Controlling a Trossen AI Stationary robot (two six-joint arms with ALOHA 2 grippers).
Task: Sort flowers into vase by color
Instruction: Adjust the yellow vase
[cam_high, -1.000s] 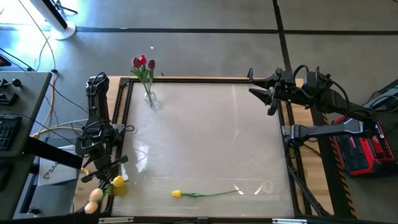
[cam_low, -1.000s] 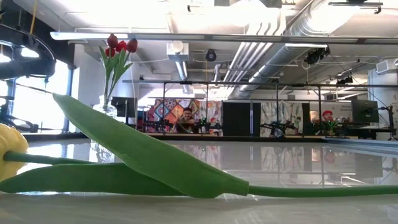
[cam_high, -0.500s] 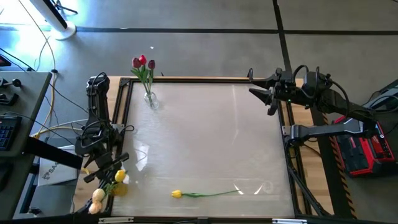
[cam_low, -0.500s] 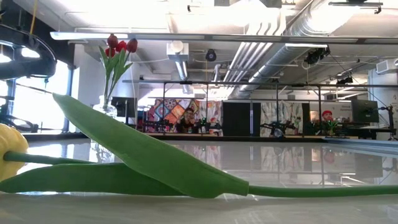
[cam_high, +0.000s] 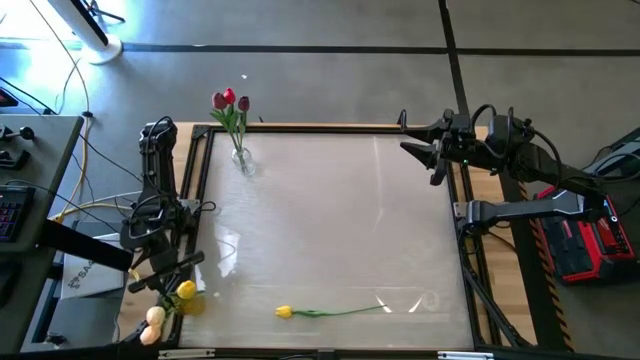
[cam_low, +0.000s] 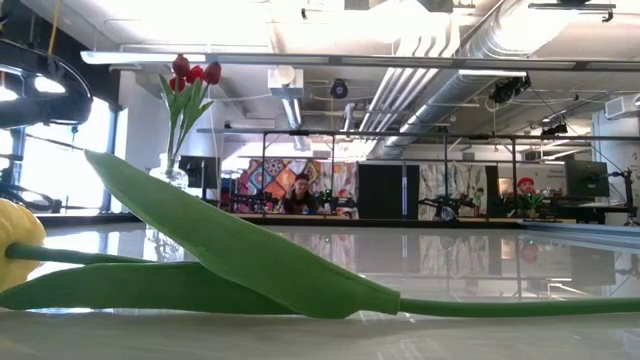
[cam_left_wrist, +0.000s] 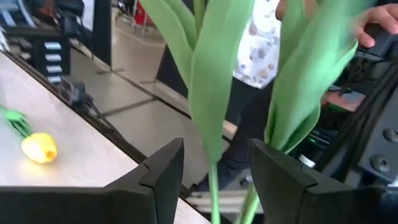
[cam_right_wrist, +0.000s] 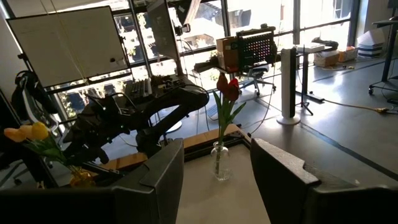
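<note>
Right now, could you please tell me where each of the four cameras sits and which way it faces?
High view: above, looking straight down on the table; both arms show, left claw by the yellow vase, right claw waiting at the far right edge.
Low view: table height, looking level across the lying yellow tulip; part of the left arm shows at the left edge.
Left wrist view: past its open fingers at green stems.
Right wrist view: past open fingers, across the table.
Shared: the red tulips appear in high, low and right wrist views.

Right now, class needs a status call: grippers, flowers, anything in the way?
Left gripper at the yellow bunch, fingers apart around stems. Right gripper open, parked at far right edge. One yellow tulip lying loose; red tulips already in vase. Nothing blocking.
</note>
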